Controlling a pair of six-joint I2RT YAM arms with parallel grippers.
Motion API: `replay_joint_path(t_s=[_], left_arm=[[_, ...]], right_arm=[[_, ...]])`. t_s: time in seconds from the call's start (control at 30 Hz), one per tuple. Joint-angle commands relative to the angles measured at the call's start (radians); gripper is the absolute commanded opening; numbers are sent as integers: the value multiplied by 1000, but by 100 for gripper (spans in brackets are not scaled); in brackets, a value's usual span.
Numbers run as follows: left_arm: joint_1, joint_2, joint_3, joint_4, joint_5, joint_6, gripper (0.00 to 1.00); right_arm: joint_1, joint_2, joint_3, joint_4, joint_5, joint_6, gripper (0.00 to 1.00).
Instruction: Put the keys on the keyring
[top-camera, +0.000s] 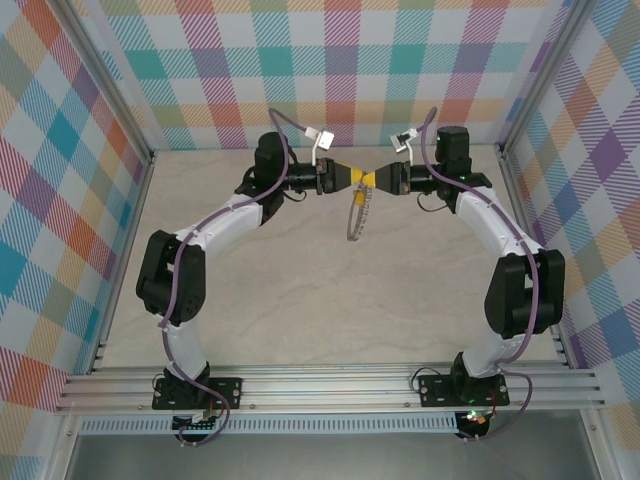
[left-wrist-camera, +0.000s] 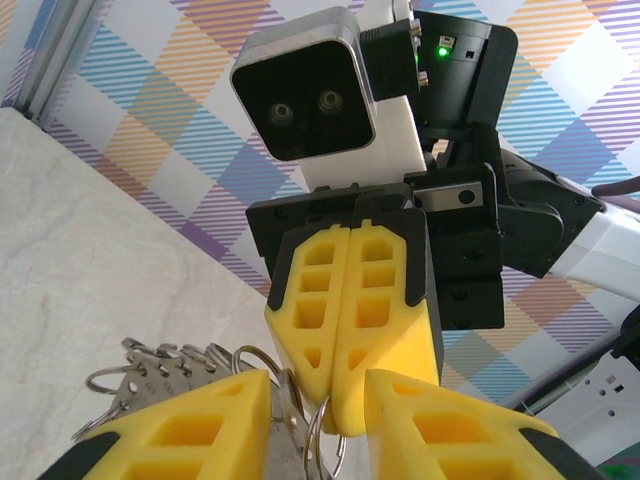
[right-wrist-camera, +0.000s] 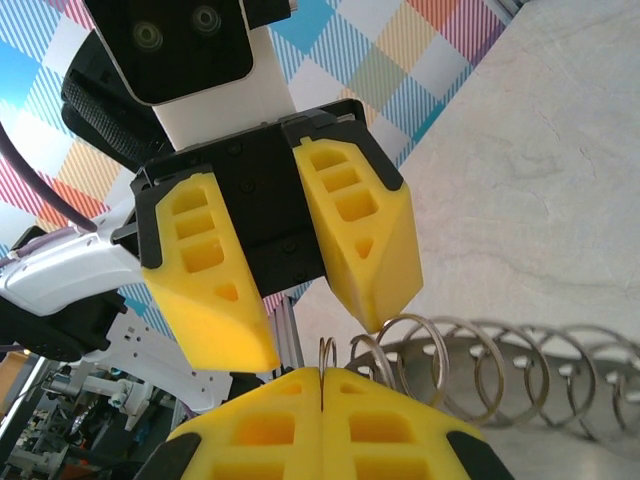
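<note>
The keyring (top-camera: 356, 215) hangs edge-on below the point where both grippers meet at mid-table height. My right gripper (right-wrist-camera: 322, 375) is shut on one of its small silvery wire loops (right-wrist-camera: 327, 350), and the ring's perforated rim (right-wrist-camera: 430, 352) with several loops trails off to the right. My left gripper (left-wrist-camera: 318, 400) is open, its two yellow fingers either side of the right gripper's closed tip (left-wrist-camera: 340, 420). The ring's rim (left-wrist-camera: 150, 385) lies against the inner face of its left finger. In the top view the left gripper (top-camera: 345, 177) and right gripper (top-camera: 375, 180) are tip to tip. The key is out of view.
The pale marble-patterned table top (top-camera: 320, 300) is walled by plaid panels on three sides, with aluminium rails (top-camera: 330, 385) along the near edge by the arm bases. Each wrist view looks straight at the other arm's camera housing (left-wrist-camera: 320, 95).
</note>
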Motion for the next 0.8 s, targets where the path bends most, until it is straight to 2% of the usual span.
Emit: replay_joint_path(t_s=[0.0,0.27,0.43,0.67,0.77], left_arm=[[-15,7,29,11,35,6,30],[-17,-2,27,-2,65,30,29],[-17,-6,22,-3,65,39,20],[-21,-2,20,29,60,19,0],[-28,4,23,40,57,12,0]], right_arm=[[-2,8,32,54,-34,1,0],[-8,8,29,50,-14,-5,0],[-16,9,25,58,-11,1,0],[-16,8,18,72,-18,13,0],[-16,1,11,94,-19,36,0]])
